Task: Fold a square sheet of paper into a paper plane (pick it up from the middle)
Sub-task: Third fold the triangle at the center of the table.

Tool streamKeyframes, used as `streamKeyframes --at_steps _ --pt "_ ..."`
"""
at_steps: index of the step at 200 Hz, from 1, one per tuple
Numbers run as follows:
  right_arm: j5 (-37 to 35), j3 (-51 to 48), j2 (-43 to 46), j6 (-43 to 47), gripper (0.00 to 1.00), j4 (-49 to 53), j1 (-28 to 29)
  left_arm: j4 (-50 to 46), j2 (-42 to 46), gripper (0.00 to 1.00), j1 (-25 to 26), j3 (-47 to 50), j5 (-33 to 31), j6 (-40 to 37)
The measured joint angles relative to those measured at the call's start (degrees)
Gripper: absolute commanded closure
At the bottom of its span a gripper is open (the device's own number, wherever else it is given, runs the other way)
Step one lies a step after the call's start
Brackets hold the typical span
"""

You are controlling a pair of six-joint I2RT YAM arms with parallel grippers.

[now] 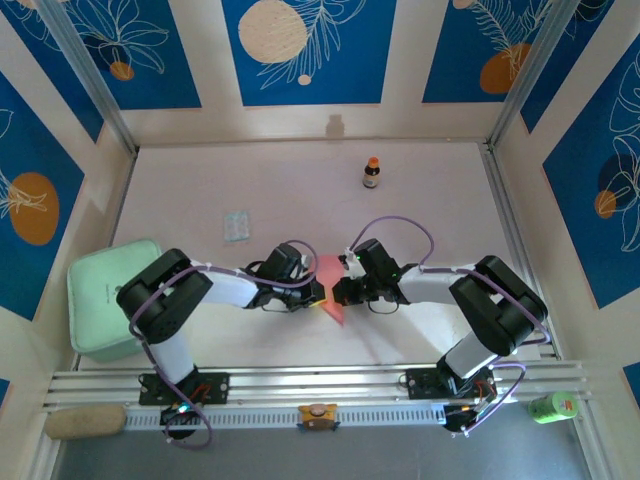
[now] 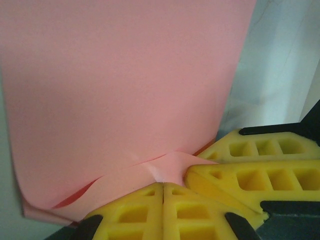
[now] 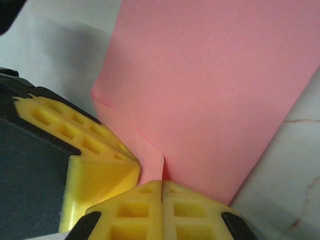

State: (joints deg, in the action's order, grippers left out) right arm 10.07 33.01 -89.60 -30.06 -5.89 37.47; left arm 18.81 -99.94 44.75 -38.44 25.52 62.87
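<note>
Between left claw (image 2: 163, 186) and right claw (image 3: 162, 184), mid-table: pink paper (image 1: 329, 270), folded, pointed tip toward arm bases. Lower edge pinched in left claw, jaws closed, small wrinkle at grip. Same edge clamped in right claw, jaws closed, just beside left. Beyond claws: bottle (image 1: 372, 173), packet (image 1: 236, 224), well apart from paper.

Plain salmon-pink square sheet of paper (image 1: 328, 268), folded into overlapping layers, tapering to a near tip, at the middle of the table (image 1: 430, 210)
</note>
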Motion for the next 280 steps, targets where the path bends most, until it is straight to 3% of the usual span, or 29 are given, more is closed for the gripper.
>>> streamKeyframes --at_steps 27,50,70,84,101,116,131,150,203,280 --pt "0.2 0.5 0.0 0.0 0.85 1.0 0.0 -0.5 0.0 1.0 0.0 -0.3 0.0 -0.4" --pt "1.0 2.0 0.8 -0.5 0.66 4.4 -0.6 -0.8 -0.2 1.0 0.0 -0.5 0.0 -0.4" --pt "1.1 3.3 4.1 -0.7 0.56 8.7 -2.2 -0.8 -0.3 1.0 0.0 -0.6 0.0 -0.4" --pt "2.3 3.9 7.2 -1.1 0.54 10.7 -4.0 -0.8 -0.3 1.0 0.0 -0.6 0.0 -0.4" --pt "4.6 4.1 10.6 -1.6 0.59 12.4 -5.7 -0.8 -0.3 1.0 0.0 -0.6 0.0 -0.4" --pt "7.2 4.1 12.1 -2.1 0.73 13.1 -6.0 -0.8 -0.3 1.0 0.0 -0.6 0.0 -0.4" --pt "10.0 4.0 12.4 -2.4 0.85 13.3 -4.9 -0.7 -0.3 1.0 0.0 -0.6 0.0 -0.4" --pt "11.5 3.7 12.1 -3.1 0.93 14.1 -2.4 -0.7 -0.3 1.0 0.0 -0.6 0.0 -0.4" --pt "11.1 4.0 4.9 -3.5 0.95 14.9 3.1 -0.6 -0.3 1.0 0.0 -0.6 0.0 -0.4" --pt "7.7 7.1 -0.2 -3.2 0.95 16.8 4.8 -0.4 -0.3 1.0 0.0 -0.6 0.0 -0.4"
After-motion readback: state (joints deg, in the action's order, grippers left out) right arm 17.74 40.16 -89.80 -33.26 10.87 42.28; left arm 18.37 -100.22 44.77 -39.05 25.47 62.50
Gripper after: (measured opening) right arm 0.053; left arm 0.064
